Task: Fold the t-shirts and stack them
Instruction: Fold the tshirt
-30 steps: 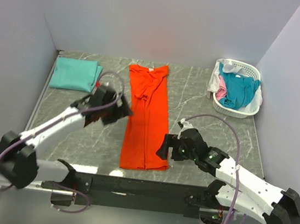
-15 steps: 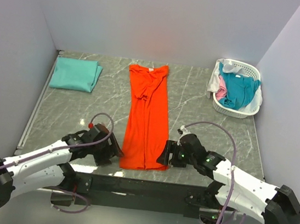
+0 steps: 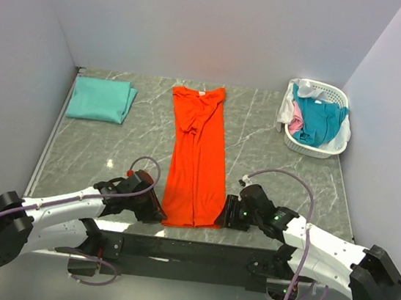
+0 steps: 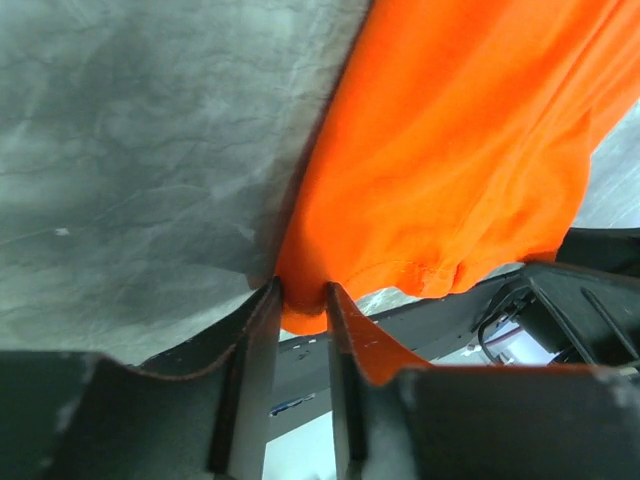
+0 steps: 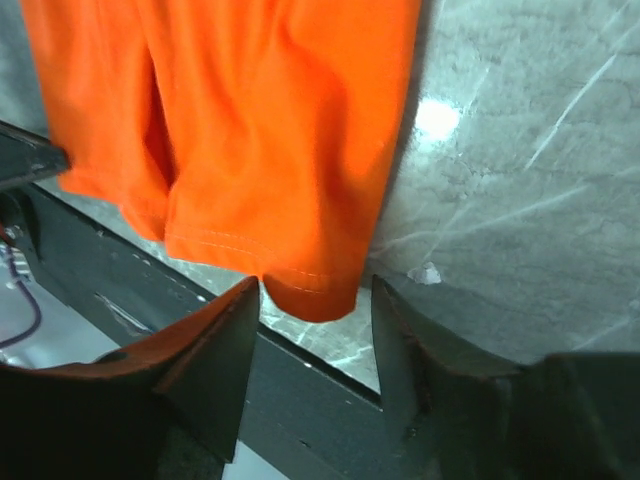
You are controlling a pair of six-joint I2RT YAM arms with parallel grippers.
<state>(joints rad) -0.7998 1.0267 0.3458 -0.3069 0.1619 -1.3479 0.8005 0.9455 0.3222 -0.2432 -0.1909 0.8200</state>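
A bright orange t-shirt (image 3: 198,157), folded into a long strip, lies down the middle of the table, its hem at the near edge. My left gripper (image 3: 157,211) sits at the hem's near-left corner. In the left wrist view its fingertips (image 4: 302,295) pinch a bunch of orange cloth (image 4: 460,150). My right gripper (image 3: 225,217) is at the near-right corner. In the right wrist view its jaws (image 5: 315,285) straddle the orange corner (image 5: 260,130), still apart from it on the right side. A folded mint-green t-shirt (image 3: 101,99) lies at the back left.
A white slotted basket (image 3: 317,150) at the back right holds a teal-blue shirt (image 3: 319,117), a pink one (image 3: 295,120) and white cloth (image 3: 287,110). The black front rail (image 3: 187,252) runs just below the hem. Grey walls close in the left, back and right.
Both arms came down to the near hem corners, the left from mid-table. Both jaws narrowed; the left closed on the cloth.
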